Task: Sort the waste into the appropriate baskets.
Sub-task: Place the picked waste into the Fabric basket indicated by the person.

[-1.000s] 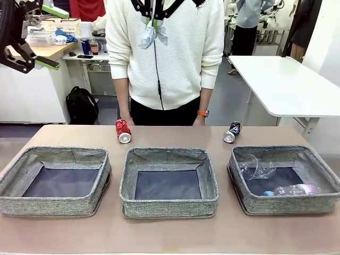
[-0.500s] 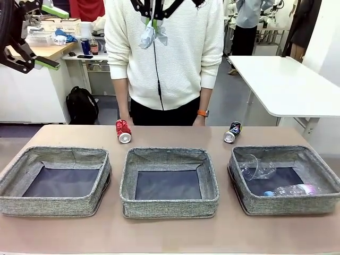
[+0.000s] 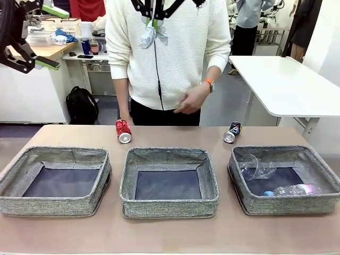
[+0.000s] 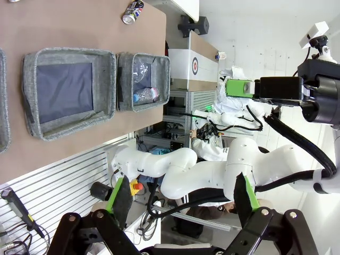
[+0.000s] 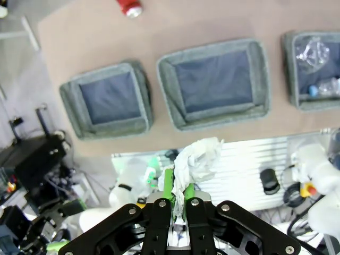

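Observation:
A crushed red can [image 3: 122, 131] and a dark can [image 3: 232, 132] lie on the table beyond three grey baskets: left [image 3: 53, 206], middle [image 3: 169, 206] and right [image 3: 287, 204]. The right basket holds a clear cup [image 3: 256, 167] and a clear bottle [image 3: 289, 189]. High above the middle, my right gripper [image 3: 153, 22] is shut on a crumpled white paper ball [image 3: 151, 34]; its wrist view shows the paper [image 5: 199, 156] pinched between the pads, far above the baskets. My left gripper [image 3: 56, 37] hangs open and empty, high at the far left.
A person in a white sweater stands at the far edge, one hand [image 3: 188, 101] raised in front of the body. In the left wrist view my open gripper [image 4: 180, 196] looks sideways past the table edge, where the dark can [image 4: 132, 11] lies.
The person's hand at picture right has lifted from the table's far edge to waist height. Both arms and all waste have stayed still.

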{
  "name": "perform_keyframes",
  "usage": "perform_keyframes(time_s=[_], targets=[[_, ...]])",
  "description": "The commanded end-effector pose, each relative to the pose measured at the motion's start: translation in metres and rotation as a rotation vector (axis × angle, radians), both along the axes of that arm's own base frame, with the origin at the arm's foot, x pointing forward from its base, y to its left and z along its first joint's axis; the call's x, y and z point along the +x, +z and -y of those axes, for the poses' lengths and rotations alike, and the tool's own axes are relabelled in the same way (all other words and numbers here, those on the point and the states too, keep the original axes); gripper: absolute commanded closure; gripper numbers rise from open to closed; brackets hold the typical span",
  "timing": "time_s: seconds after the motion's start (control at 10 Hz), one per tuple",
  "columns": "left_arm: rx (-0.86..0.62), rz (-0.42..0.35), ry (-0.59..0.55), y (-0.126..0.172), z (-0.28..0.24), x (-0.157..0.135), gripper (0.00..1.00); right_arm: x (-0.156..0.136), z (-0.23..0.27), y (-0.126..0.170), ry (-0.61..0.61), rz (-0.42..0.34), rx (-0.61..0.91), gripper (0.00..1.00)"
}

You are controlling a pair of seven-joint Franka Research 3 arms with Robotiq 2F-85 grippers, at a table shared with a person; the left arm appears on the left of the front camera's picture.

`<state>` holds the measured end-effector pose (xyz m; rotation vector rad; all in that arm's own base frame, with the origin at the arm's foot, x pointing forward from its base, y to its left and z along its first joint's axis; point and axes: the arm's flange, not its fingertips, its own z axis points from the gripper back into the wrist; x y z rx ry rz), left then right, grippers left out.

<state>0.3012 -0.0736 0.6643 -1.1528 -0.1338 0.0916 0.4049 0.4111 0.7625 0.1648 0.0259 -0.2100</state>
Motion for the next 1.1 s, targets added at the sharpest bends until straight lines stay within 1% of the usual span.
perform_keyframes(time_s=[0.0, 1.0], targets=[[-0.017, 0.012, -0.010, 0.0011, -0.0005, -0.0007, 0.00, 0.0002, 0.0014, 0.0027, 0.027, -0.001, -0.005, 0.94], [-0.017, 0.012, -0.010, 0.0011, -0.0005, -0.0007, 0.00, 0.0002, 0.0014, 0.0027, 0.027, -0.001, -0.005, 0.94]])
